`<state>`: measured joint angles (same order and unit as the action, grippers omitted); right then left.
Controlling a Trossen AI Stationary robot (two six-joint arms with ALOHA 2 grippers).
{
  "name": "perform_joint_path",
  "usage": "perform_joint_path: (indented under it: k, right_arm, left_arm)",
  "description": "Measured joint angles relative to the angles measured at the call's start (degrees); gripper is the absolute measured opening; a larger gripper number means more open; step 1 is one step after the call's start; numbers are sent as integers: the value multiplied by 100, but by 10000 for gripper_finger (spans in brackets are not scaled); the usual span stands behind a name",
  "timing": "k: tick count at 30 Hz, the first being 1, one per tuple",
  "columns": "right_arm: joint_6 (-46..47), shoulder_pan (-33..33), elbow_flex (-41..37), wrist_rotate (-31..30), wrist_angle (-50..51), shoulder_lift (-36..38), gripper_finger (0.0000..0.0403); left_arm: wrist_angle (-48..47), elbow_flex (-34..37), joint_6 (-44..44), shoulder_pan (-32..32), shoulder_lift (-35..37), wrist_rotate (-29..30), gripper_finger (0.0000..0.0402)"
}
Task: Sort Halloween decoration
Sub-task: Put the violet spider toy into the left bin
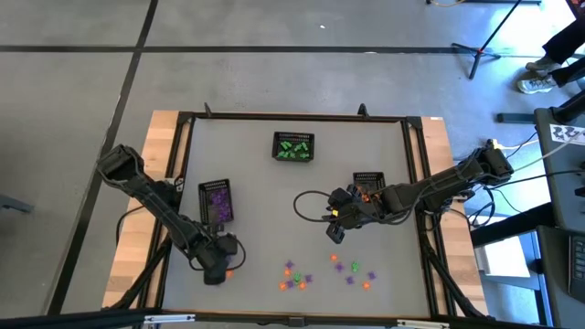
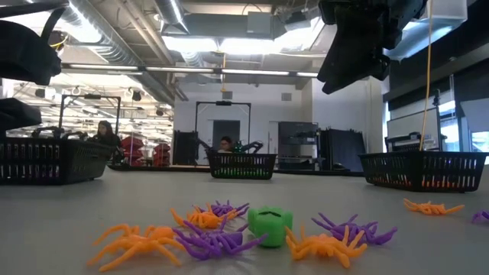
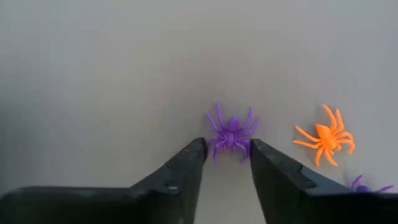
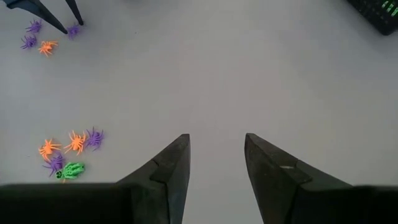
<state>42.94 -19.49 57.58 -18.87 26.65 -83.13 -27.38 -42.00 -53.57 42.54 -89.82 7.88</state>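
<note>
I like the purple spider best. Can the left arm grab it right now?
Probably yes: the purple spider lies on bare table right at the left gripper's open jaws, nothing between.

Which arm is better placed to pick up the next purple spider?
Left. The left gripper is open around a purple spider on the table, while the right gripper is open above bare table.

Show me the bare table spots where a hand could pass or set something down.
Bare: the middle, between the green basket, purple basket and right pincer; also the far-left corner beyond the purple basket. Crowded: the near edge, strewn with trinkets, and the near-left, where the left pincer straddles a purple spider.
</note>
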Motion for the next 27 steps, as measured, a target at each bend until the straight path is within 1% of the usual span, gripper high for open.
perform_joint_path:
  k: [6, 11, 22, 25, 27]
  right_arm:
    - [1, 0, 0, 0, 0, 0, 150]
    - [2, 0, 0, -2, 0, 0, 150]
    - [2, 2, 0, -216, 0, 0, 150]
    - [2, 2, 0, -258, 0, 0, 150]
    - [2, 2, 0, -258, 0, 0, 150]
  left_arm:
    - [56, 6, -27, -4, -2, 50, 54]
    - [123, -56, -6, -4, -20, 21, 8]
    - [69, -245, 14, -4, -31, 16, 0]
    - [-135, -367, 2, -18, -26, 45, 0]
    - [-432, -461, -10, -51, -20, 67, 0]
